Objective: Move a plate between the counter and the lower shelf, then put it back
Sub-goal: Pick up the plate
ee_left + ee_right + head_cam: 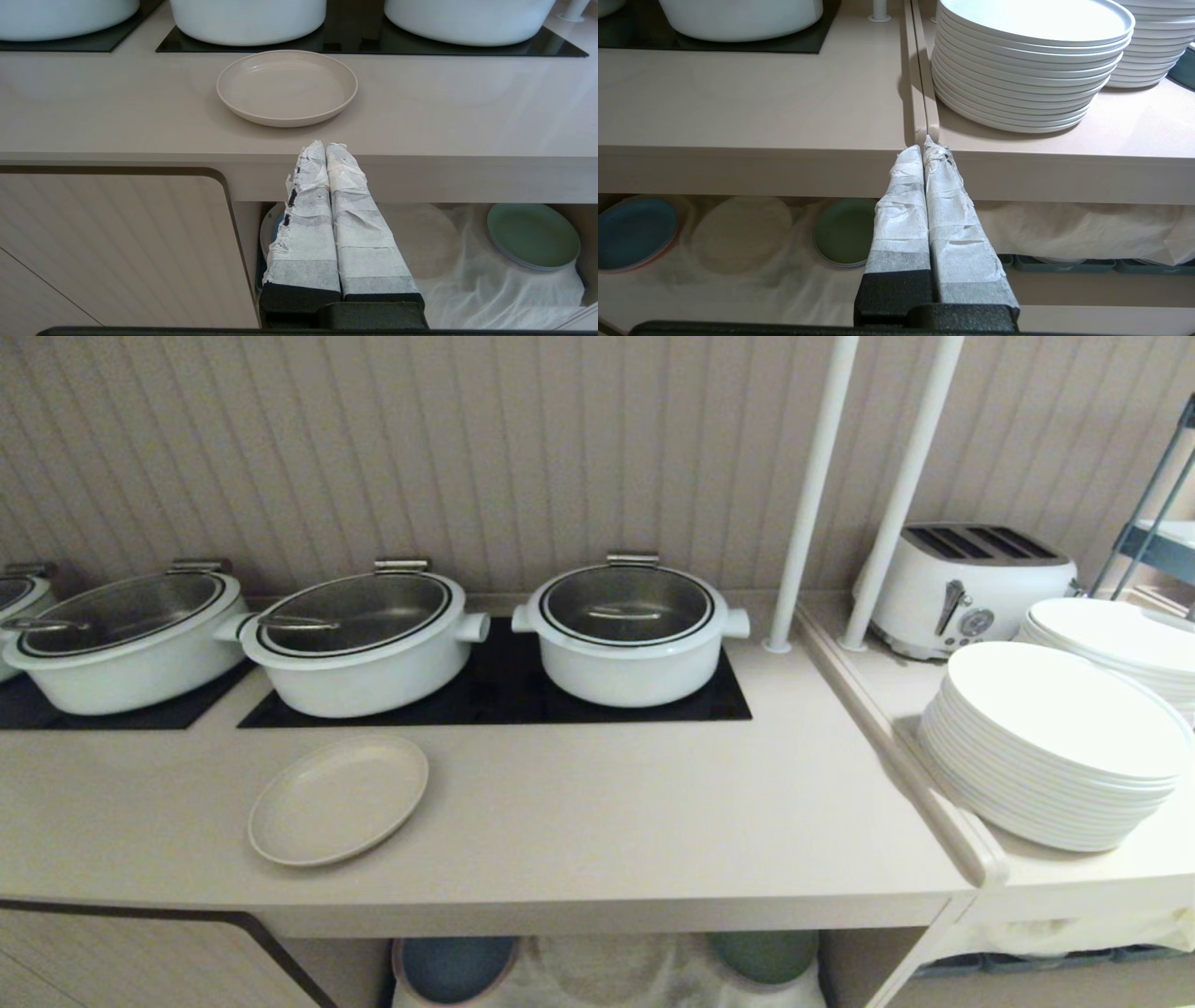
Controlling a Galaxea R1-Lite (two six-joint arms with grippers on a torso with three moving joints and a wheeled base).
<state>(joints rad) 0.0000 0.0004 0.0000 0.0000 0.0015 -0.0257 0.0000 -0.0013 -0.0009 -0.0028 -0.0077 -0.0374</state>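
The cream-beige plate [338,800] [287,87] lies flat on the counter [607,803] [117,116], just in front of the second pot from the right. Below the counter opens the lower shelf [616,975] [467,289] [738,289], its floor covered by a wrinkled white cloth. My left gripper [325,145] is shut and empty, held in front of the counter's front edge, short of the plate. My right gripper [924,148] is also shut and empty, level with the counter's edge where it meets the side ledge. Neither gripper shows in the head view.
Four white pots [630,625] stand on black hob panels [504,695]. Stacked white plates [1055,747] [1027,60] and a toaster [971,583] sit on the side ledge. On the shelf cloth lie a blue plate [456,966] [633,233] and a green plate [532,235] [843,231]. A ribbed cabinet door [112,247] stands left of the shelf.
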